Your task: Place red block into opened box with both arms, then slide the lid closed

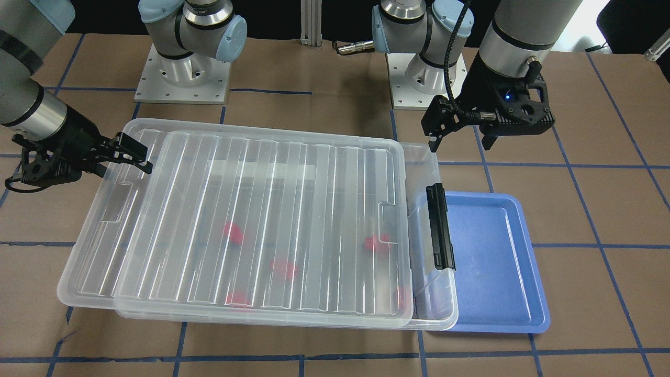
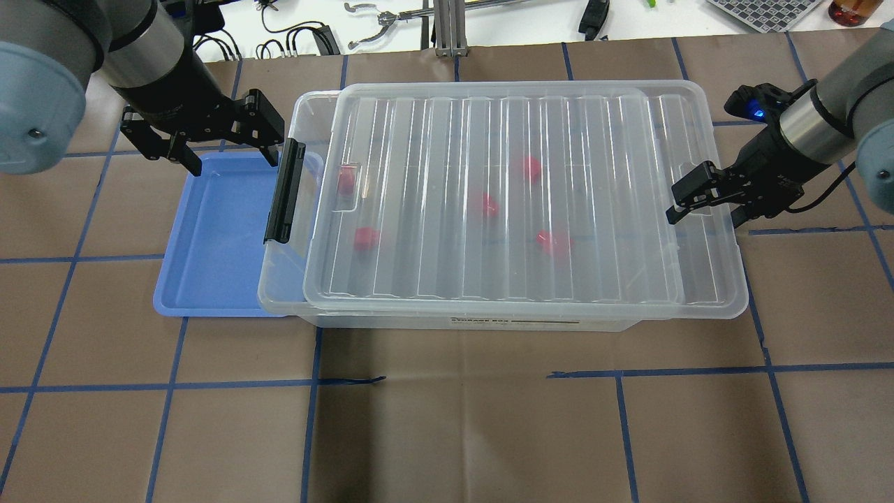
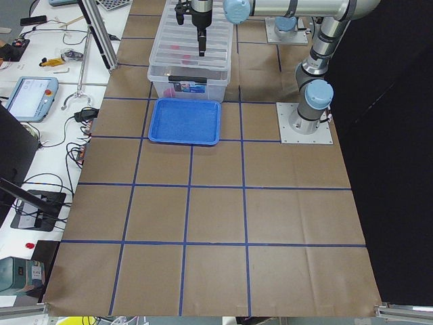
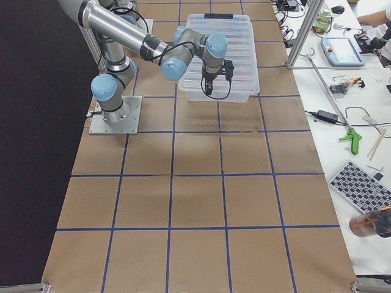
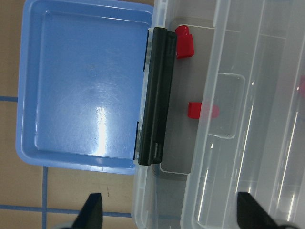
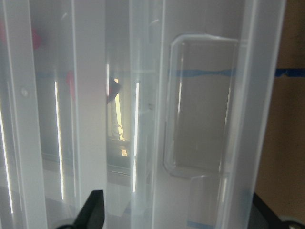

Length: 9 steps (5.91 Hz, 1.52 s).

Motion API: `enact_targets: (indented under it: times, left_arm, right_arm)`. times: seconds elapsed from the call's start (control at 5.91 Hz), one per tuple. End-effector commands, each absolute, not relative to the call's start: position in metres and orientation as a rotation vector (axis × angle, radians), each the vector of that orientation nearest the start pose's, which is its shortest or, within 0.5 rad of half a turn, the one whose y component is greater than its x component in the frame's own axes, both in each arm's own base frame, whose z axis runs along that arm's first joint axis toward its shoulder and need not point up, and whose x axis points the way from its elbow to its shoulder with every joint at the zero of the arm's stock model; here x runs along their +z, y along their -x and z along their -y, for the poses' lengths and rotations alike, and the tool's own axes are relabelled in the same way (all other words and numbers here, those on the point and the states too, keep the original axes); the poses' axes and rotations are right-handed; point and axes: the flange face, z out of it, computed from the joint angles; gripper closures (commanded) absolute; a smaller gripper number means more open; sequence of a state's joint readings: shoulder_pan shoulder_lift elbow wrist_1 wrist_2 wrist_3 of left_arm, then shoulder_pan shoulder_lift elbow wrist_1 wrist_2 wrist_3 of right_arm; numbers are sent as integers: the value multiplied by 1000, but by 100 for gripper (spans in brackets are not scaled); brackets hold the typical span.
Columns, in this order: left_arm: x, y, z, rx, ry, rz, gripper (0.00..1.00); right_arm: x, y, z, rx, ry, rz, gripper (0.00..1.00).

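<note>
The clear box [image 2: 419, 323] holds several red blocks [image 2: 489, 204], blurred through the ribbed lid [image 2: 433, 209] lying on it. The lid is shifted toward my right side, so a strip stays uncovered by the black latch [image 2: 285, 192]. In the left wrist view two red blocks [image 5: 185, 42] show in that strip. My left gripper [image 2: 230, 150] hangs open above the latch end with nothing between its fingers. At the lid's other end my right gripper [image 2: 709, 209] is open over the lid's end tab [image 6: 200, 105], holding nothing.
A blue tray [image 2: 216, 237] lies against the latch end of the box, under my left gripper. Both arm bases [image 1: 183, 78] stand at the table's robot side. A bench with tools and cables [image 2: 391, 21] runs beyond the far edge.
</note>
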State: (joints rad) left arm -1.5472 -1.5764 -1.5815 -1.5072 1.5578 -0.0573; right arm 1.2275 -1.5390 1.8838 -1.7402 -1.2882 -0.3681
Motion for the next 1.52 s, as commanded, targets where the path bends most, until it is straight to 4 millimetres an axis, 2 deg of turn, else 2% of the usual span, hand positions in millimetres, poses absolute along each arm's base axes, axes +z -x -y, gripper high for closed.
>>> enact_targets:
  times: [0.0, 0.51, 0.85, 1.01, 1.35]
  left_arm:
    - [487, 123, 502, -77, 125, -3153, 1]
    - [487, 122, 502, -77, 128, -3153, 1]
    - [487, 122, 502, -77, 128, -3153, 1]
    - [486, 122, 503, -75, 130, -3153, 1]
    - [487, 122, 502, -77, 130, -3153, 1]
  right_arm:
    - [343, -18, 489, 100, 21, -2793, 0]
    - [343, -32, 489, 111, 18, -2787, 0]
    - [349, -29, 492, 99, 43, -2811, 0]
    - [359, -22, 497, 76, 70, -2875, 0]
    - [405, -4, 512, 5, 95, -3034, 0]
